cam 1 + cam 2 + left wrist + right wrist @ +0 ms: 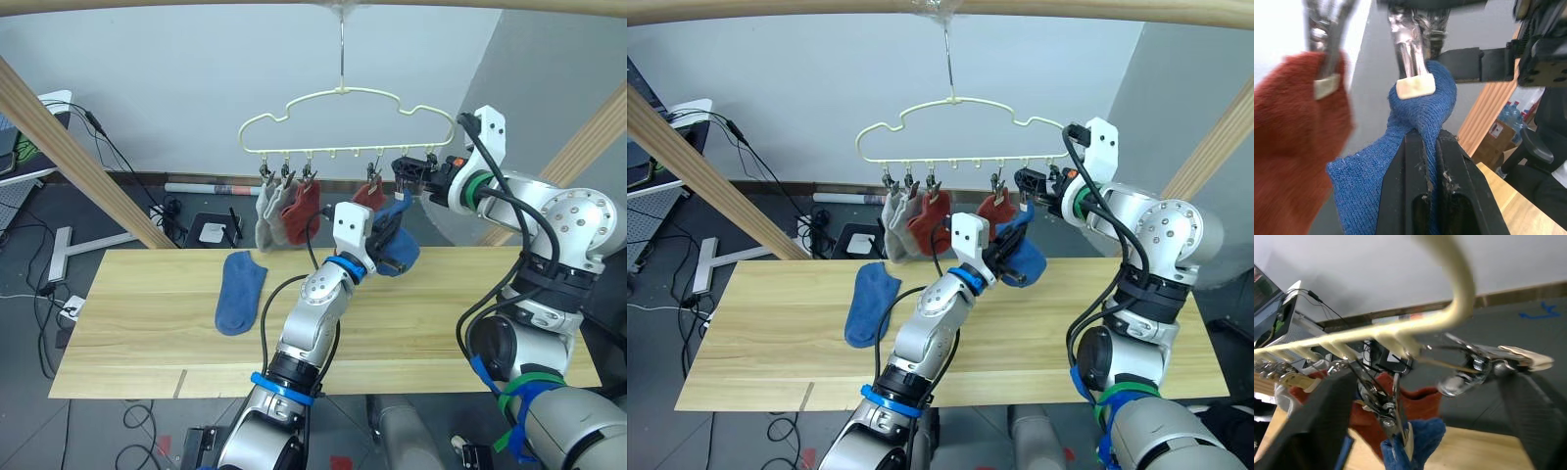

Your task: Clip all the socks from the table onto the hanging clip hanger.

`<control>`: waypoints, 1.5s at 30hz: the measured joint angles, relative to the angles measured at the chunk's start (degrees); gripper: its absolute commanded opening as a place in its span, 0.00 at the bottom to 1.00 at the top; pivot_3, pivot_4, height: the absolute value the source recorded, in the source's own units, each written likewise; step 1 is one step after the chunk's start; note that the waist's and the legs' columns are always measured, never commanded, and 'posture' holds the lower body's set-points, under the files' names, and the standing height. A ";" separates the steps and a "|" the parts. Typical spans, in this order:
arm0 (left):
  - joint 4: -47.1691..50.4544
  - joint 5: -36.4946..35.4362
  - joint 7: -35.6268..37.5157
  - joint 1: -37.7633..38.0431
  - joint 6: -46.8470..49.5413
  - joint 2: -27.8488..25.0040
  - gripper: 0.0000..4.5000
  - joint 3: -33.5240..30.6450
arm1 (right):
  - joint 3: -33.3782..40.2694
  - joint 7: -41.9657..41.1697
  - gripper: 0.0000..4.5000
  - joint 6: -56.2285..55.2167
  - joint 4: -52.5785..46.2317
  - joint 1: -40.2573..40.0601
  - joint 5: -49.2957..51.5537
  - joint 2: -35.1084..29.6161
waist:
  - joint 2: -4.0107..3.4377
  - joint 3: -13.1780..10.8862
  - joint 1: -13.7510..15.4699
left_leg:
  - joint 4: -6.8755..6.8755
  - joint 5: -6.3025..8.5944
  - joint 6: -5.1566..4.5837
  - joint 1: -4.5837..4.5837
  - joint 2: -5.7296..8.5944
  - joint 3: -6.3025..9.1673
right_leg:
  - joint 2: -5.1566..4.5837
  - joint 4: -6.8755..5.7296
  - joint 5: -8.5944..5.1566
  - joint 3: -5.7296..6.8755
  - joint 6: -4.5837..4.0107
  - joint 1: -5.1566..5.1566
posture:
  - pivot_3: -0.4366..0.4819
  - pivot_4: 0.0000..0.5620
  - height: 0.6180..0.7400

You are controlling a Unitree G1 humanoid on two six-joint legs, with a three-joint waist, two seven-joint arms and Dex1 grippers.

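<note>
While your left gripper (1429, 147) pinches a blue sock (1420, 127) between closed fingers and holds its top in a metal clip (1411, 73) on the pale yellow clip hanger (348, 122), the clip's pads already appear to bite the fabric. Your right gripper (419, 176) sits at the hanger's right end, fingers spread either side of the last clip (1488, 364), gripping nothing. Two grey socks (265, 211) and two red socks (302, 211) hang already; a second blue sock (240, 291) lies flat on the table (441, 323). I'd judge you next release the left fingers gently, check the clip holds, then fetch the table sock.
</note>
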State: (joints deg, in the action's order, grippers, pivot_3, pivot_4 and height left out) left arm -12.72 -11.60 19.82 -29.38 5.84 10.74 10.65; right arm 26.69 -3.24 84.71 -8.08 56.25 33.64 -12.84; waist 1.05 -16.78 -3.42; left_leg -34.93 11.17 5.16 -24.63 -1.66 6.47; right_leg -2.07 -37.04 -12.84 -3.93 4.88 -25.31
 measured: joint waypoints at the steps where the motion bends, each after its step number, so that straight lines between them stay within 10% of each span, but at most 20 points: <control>1: -0.53 -0.07 0.02 -0.18 0.05 -0.05 0.00 0.02 | -0.07 -1.13 0.99 0.80 -1.87 -0.39 1.21 -0.45 | 0.00 0.00 -0.07 | 0.00 0.00 0.00 0.00 0.00 0.00 | 0.00 0.00 0.00 0.00 0.00 0.00 | 0.40 0.51 1.00; 13: -6.09 -1.98 0.99 -3.04 -0.45 -1.61 0.00 -1.94 | -1.15 -5.58 0.99 6.73 -22.71 -6.79 6.51 -4.39 | 0.02 0.02 -0.43 | -0.02 0.00 0.00 0.01 0.00 0.05 | 0.01 0.01 -0.10 0.04 0.17 0.06 | 0.36 0.48 1.00; 23: -8.05 -3.20 2.30 -6.53 0.00 -2.82 0.61 -3.15 | -11.29 -2.27 1.00 -9.11 -33.51 -24.43 -1.68 -6.17 | 0.01 0.02 -1.41 | -0.03 -0.01 0.01 0.01 0.02 -0.01 | 0.00 0.02 -0.08 -0.02 0.26 0.00 | 0.36 0.47 1.00; 28: -3.49 -4.14 4.02 -6.40 3.22 -3.26 0.61 -3.07 | -13.92 0.42 1.00 -16.09 -33.17 -26.63 -5.98 -4.14 | 0.01 0.02 -1.61 | -0.03 -0.02 0.00 0.02 0.02 -0.03 | 0.00 0.01 -0.06 -0.06 0.30 0.00 | 0.39 0.47 1.00; 40: 22.47 -10.34 13.21 -0.40 20.21 -24.22 0.61 -7.10 | -23.45 2.01 1.00 -34.69 -27.57 -32.54 -16.75 -1.60 | 0.01 0.02 -0.35 | -0.06 -0.04 0.02 0.11 -0.02 -0.04 | 0.03 0.02 -0.02 -0.10 0.34 0.09 | 0.49 0.47 1.00; 45: 27.83 -16.47 16.28 -0.61 28.68 -33.76 0.62 -11.60 | -24.29 2.67 0.79 -39.10 -23.86 -32.45 -19.31 0.26 | 0.01 0.01 -0.55 | 0.04 -0.04 0.01 0.13 -0.12 -0.03 | 0.11 -0.12 -0.05 -0.09 0.27 -0.05 | 0.51 0.48 1.00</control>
State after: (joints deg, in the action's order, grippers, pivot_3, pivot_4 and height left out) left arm 15.12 -28.07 36.10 -29.99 34.52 -23.02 -0.96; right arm 2.40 -0.56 45.61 -31.93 23.79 14.32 -12.58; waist 1.07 -16.77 -3.97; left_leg -34.89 11.13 5.17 -24.50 -1.78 6.44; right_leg -1.97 -37.16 -12.89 -4.01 5.15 -25.37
